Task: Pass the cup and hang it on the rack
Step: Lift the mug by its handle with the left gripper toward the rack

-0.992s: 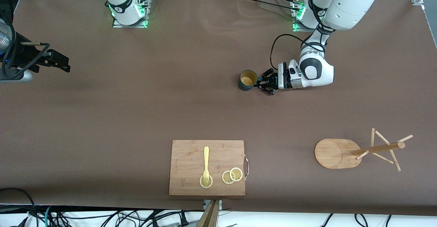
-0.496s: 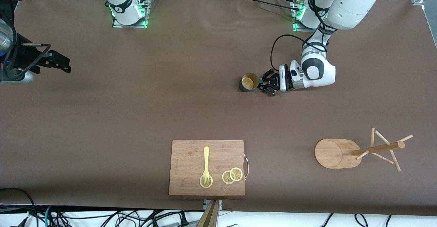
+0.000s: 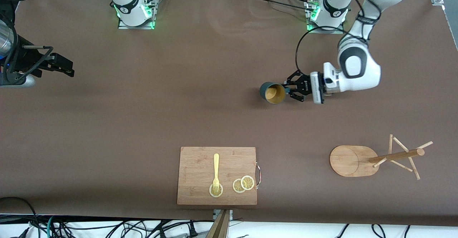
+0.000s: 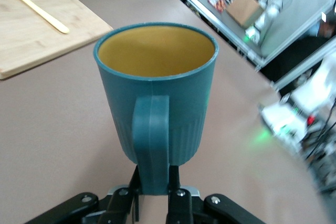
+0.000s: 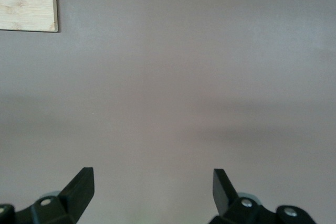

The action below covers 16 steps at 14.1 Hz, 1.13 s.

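My left gripper is shut on the handle of the dark teal cup and holds it above the table, tilted with its mustard-yellow mouth toward the front camera. In the left wrist view the cup fills the middle, and the gripper clamps its handle. The wooden rack stands near the front camera at the left arm's end of the table, its pegs free. My right gripper is open and empty at the right arm's end of the table and waits; the right wrist view shows its fingertips wide apart over bare table.
A bamboo cutting board lies near the front edge with a yellow fork and lemon slices on it. Its corner shows in the right wrist view, and part of it in the left wrist view.
My left gripper has lifted the cup off the table, moved it toward the left arm's end and a little toward the front camera, and tilted it. The right arm has not moved.
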Tool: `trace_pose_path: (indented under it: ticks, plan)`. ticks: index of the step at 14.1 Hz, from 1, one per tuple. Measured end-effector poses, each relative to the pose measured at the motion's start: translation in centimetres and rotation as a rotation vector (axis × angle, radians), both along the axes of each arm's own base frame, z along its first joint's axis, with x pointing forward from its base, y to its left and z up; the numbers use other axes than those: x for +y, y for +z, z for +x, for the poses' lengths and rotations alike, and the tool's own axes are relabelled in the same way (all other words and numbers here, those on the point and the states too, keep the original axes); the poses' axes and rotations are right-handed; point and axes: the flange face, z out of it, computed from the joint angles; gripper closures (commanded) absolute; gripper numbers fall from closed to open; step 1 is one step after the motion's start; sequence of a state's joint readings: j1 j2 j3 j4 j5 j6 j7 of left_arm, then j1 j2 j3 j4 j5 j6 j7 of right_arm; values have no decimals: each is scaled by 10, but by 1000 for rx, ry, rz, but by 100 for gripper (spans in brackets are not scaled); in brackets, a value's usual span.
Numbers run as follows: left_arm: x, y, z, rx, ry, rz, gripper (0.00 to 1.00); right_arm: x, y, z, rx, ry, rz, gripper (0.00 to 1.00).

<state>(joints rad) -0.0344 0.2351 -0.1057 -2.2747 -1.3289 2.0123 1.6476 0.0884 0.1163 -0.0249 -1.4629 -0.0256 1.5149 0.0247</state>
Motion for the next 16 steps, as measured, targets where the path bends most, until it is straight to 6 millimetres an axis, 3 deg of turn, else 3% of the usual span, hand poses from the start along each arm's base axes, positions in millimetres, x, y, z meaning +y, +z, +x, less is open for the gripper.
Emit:
trace_pose_path:
  ticks: [3, 6, 12, 16]
  plan:
    - [53, 52, 8, 224, 139, -26, 100, 0, 0, 0, 0, 0, 0, 0]
    - [105, 74, 9, 383, 265, -88, 100, 0, 0, 0, 0, 0, 0, 0]
    - [185, 83, 3, 600, 436, -203, 100, 0, 0, 0, 1, 0, 0, 0]
    - [218, 62, 4, 679, 539, -387, 100, 0, 0, 0, 1, 0, 0, 0]
